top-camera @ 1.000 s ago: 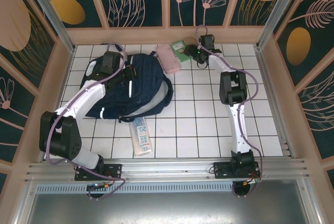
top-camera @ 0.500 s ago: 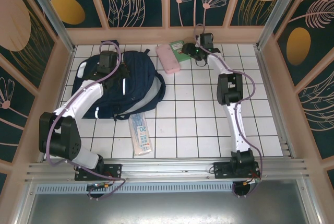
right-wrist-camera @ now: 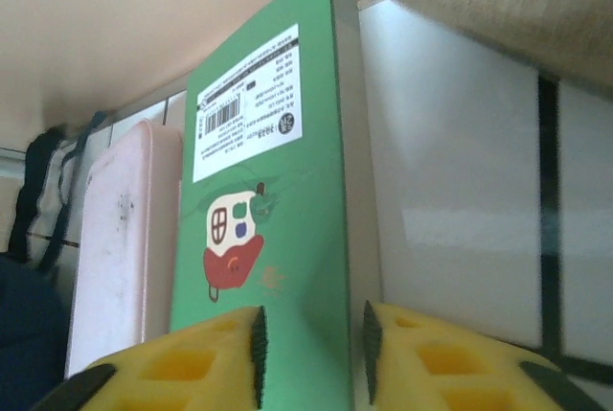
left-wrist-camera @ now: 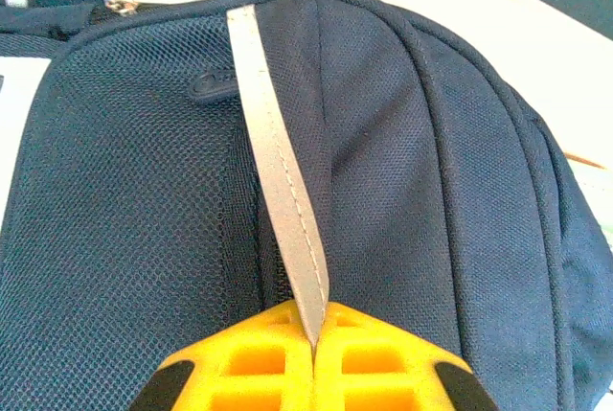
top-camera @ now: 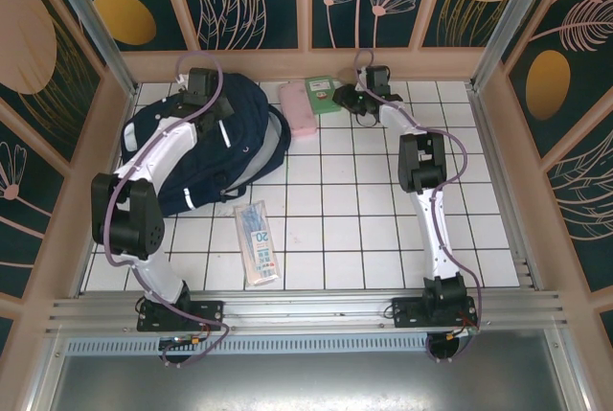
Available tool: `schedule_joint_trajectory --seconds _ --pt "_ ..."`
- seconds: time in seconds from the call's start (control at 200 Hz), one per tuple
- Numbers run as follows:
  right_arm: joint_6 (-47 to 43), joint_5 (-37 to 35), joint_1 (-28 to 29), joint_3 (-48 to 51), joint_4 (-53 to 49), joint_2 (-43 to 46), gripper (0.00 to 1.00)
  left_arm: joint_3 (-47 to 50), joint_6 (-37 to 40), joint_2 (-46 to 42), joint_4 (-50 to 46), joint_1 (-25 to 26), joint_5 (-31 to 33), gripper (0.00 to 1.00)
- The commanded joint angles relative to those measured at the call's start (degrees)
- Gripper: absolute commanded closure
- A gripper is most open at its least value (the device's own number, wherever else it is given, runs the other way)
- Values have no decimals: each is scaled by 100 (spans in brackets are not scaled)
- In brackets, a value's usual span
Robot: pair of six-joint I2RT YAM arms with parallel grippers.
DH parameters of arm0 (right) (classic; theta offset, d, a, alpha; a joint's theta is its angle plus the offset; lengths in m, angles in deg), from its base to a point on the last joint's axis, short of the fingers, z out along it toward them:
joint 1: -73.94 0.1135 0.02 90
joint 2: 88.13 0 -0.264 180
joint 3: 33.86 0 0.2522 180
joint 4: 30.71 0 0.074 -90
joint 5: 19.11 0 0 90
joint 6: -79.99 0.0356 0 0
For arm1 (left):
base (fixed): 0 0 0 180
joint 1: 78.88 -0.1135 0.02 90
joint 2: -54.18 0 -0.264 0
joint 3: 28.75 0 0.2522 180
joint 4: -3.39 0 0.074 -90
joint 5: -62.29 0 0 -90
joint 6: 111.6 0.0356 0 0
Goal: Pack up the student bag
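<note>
Your bag (top-camera: 192,157) lies on the far left of the white tiled bench (top-camera: 364,229). It is a large navy heap, well clear of the near edge.

Your left end effector (top-camera: 199,95) sits over the bag's far end. In its wrist view, the left end effector (left-wrist-camera: 314,330) is clenched, with both yellow fingers pressed together. They pinch the lower end of a grey reflective stripe (left-wrist-camera: 283,191) that runs up the bag's (left-wrist-camera: 124,200) navy mesh panel.

Your right end effector (top-camera: 343,97) reaches to the far middle of the bench, by the back wall. There it meets a green book (top-camera: 324,88). In its wrist view, the right end effector (right-wrist-camera: 311,339) has one yellow finger on the cover and the other against the page edge. It is open at the edge of the book (right-wrist-camera: 268,219), which carries a white barcode label and a small house drawing.

A pink case (top-camera: 299,107) lies just left of the book, between it and the bag. The case (right-wrist-camera: 115,258) touches the book's side.

A clear flat pack (top-camera: 257,241) with a "20" label lies near the bag's near edge, toward you.
</note>
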Motion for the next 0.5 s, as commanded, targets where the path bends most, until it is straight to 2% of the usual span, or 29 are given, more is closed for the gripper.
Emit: schedule_joint_trajectory --seconds 0.0,0.065,0.165,0.275,0.37,0.435,0.49 --pt "329 783 198 257 -22 243 70 -197 90 110 -143 -72 23 78" --pt "341 901 237 339 -21 279 72 -159 175 17 -152 -62 193 61" --pt "64 851 393 397 -328 279 75 -287 406 -211 -146 -52 583 52" --pt "-232 376 568 434 -818 256 83 -908 731 -102 -374 95 961 48" --pt "-351 69 624 514 -1141 273 89 -1725 1109 297 -657 438 1216 48" --pt "-488 -185 666 561 -1382 314 91 -2248 1252 659 -810 664 1138 48" --pt "-607 -363 712 630 -1557 359 93 -2616 1230 953 -882 759 780 48"
